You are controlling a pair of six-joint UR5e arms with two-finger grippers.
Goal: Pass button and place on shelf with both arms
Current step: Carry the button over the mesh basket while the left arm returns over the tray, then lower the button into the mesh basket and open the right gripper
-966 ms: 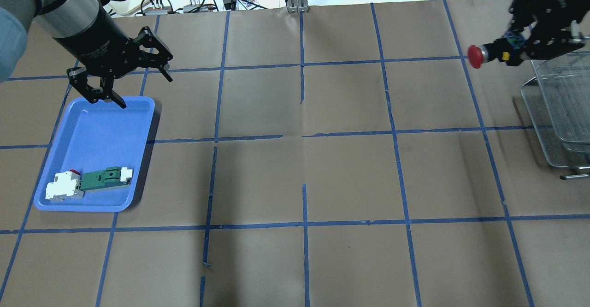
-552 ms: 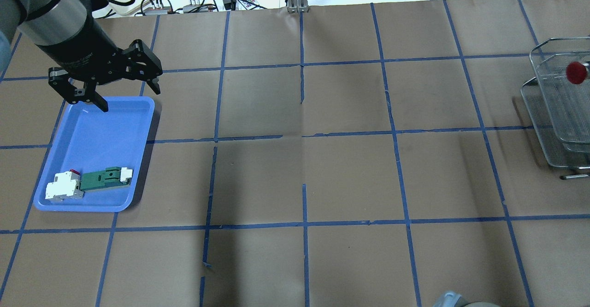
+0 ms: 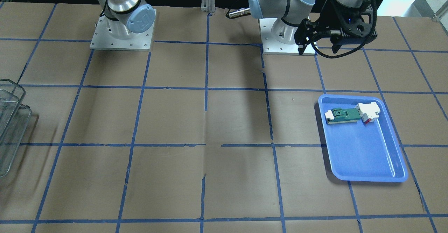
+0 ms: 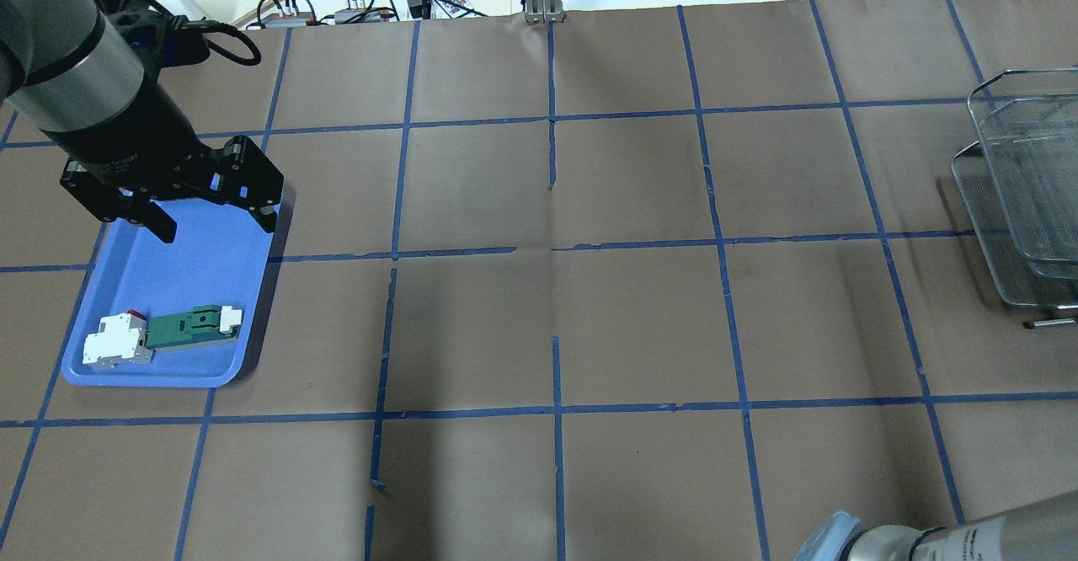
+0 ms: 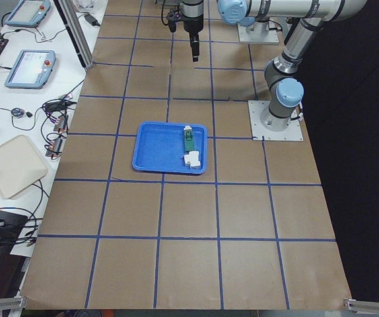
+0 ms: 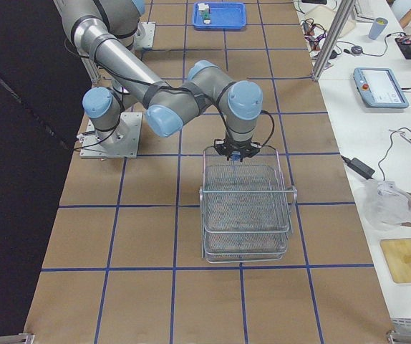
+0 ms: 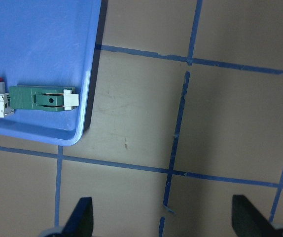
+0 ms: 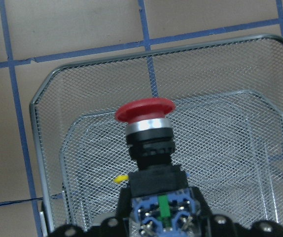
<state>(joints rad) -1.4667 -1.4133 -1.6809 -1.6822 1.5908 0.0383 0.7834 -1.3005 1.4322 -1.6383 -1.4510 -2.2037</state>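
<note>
The button (image 8: 149,133), with red mushroom head, silver ring and black collar, is held by its bluish contact block in my right gripper (image 8: 161,212), which is shut on it. It hangs over the top tier of the silver wire-mesh shelf (image 8: 38,148); whether it touches the mesh I cannot tell. The exterior right view shows this gripper (image 6: 232,152) above the shelf (image 6: 247,208). My left gripper (image 4: 215,224) is open and empty, high over the table beside the near end of the blue tray (image 4: 181,291); the left wrist view shows its spread fingertips (image 7: 80,217).
The blue tray (image 3: 364,156) holds a green-and-white flat part (image 3: 341,115) and a white block with a red bit (image 3: 367,112). The shelf (image 4: 1019,182) stands at the table's right edge. Cables and boxes lie beyond the far edge.
My right gripper has carried the button rightwards out of the overhead view to over the shelf. My left gripper, still open, has drawn back towards the robot over the table beside the tray.
</note>
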